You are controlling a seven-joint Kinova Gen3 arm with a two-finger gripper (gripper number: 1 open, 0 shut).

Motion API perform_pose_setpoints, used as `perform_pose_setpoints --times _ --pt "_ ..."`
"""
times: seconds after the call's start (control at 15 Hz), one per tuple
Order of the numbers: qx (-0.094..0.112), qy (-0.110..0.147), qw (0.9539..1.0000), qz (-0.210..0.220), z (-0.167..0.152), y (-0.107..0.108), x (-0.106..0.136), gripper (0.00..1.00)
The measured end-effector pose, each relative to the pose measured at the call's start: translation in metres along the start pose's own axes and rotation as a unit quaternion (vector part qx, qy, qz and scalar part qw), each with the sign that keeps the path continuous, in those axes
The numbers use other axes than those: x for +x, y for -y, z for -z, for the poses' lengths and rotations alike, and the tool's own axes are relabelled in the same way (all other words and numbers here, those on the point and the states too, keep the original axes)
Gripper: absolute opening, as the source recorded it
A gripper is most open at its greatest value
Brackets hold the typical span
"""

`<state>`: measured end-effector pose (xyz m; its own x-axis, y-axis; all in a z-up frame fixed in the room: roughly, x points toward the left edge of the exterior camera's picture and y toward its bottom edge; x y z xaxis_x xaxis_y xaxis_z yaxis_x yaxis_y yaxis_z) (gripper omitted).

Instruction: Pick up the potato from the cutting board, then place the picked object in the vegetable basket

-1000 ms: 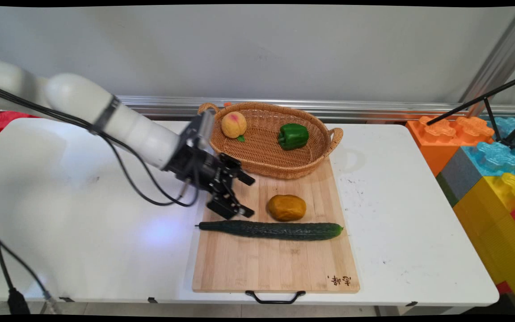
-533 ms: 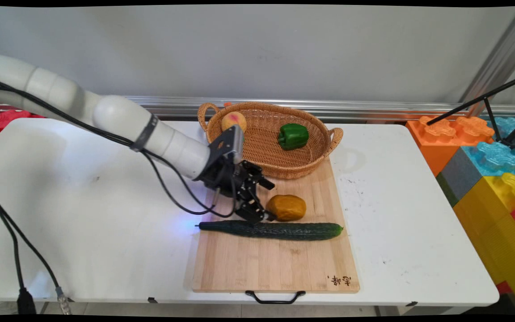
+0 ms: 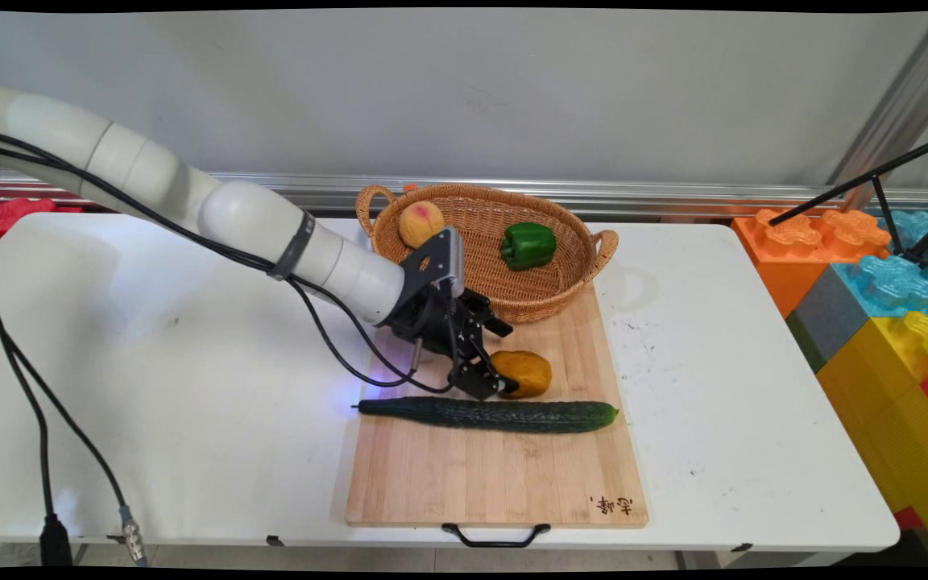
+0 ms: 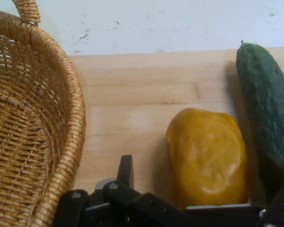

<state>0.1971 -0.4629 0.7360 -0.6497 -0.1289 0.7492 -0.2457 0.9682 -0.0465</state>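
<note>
A brownish-yellow potato (image 3: 524, 373) lies on the wooden cutting board (image 3: 496, 475), just behind a long dark cucumber (image 3: 488, 415). My gripper (image 3: 506, 360) is open and low over the board, its two fingers straddling the potato's left end. In the hand view the potato (image 4: 208, 156) sits between the fingers (image 4: 126, 169), with the cucumber (image 4: 270, 113) along its right side and the board (image 4: 146, 94) beneath. I cannot tell whether the pads touch the potato.
A wicker basket (image 3: 512, 310) stands at the board's far end, holding a peach (image 3: 420, 223) and a green pepper (image 3: 528, 245); its rim (image 4: 71, 142) is close to the hand's left. Big coloured toy blocks (image 3: 875, 274) and a black tripod leg (image 3: 899, 209) stand at the right.
The arm has swung right and down across the board's left edge. The open gripper has gone from over the board's left part to around the potato's left end. Nothing else has moved.
</note>
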Motion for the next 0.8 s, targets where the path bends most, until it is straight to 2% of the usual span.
perform_pose_setpoints --times 0.27,0.33,0.8 --pt "0.002 0.007 1.0 -0.001 -0.0064 -0.0012 0.0027 1.0" --pt "0.001 0.009 1.0 -0.001 -0.0072 -0.002 0.0035 0.0" --pt "-0.01 0.026 0.9996 0.001 0.0 -0.0085 0.0075 0.0"
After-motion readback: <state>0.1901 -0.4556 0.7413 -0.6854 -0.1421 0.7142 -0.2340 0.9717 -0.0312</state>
